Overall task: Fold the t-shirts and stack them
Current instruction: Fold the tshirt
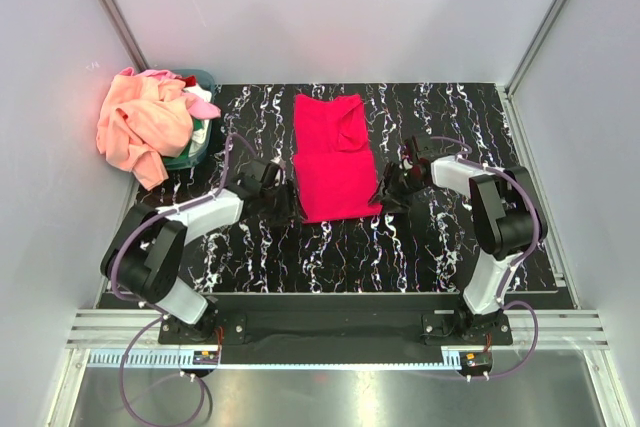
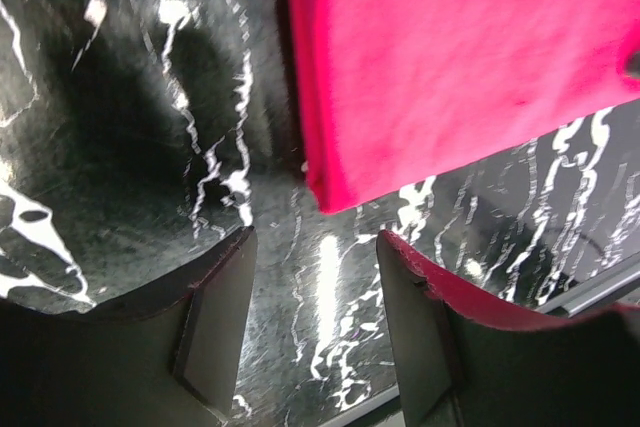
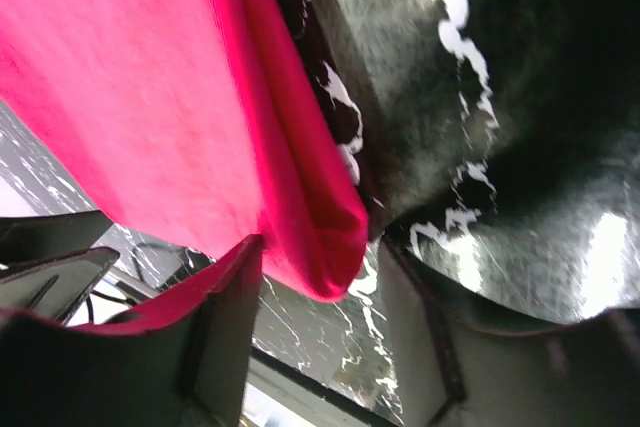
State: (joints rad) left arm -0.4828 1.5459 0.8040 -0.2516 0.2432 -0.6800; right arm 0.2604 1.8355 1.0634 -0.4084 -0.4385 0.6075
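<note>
Your left end effector (image 2: 315, 239) stands partly open over bare table (image 2: 130, 127), with the near-left corner of the folded crimson-red t-shirt (image 2: 450, 57) just ahead at 12 o'clock. Your right end effector (image 3: 320, 245) is parted too, the shirt's near-right corner lying in its gap. From above, that shirt lies mid-table between both arms, and peach-orange and pink t-shirts (image 1: 140, 127) heap over a teal basket (image 1: 195, 155) at 10 o'clock.

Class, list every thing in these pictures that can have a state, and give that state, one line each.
Red t-shirt, folded narrow, lying flat.
Teal basket, upright, overfull.
Peach-orange t-shirt, unfolded, crumpled over the basket's rim.
Left claw, open, just short of the red t-shirt's corner.
Right claw, open, the red t-shirt's corner in its gap.
</note>
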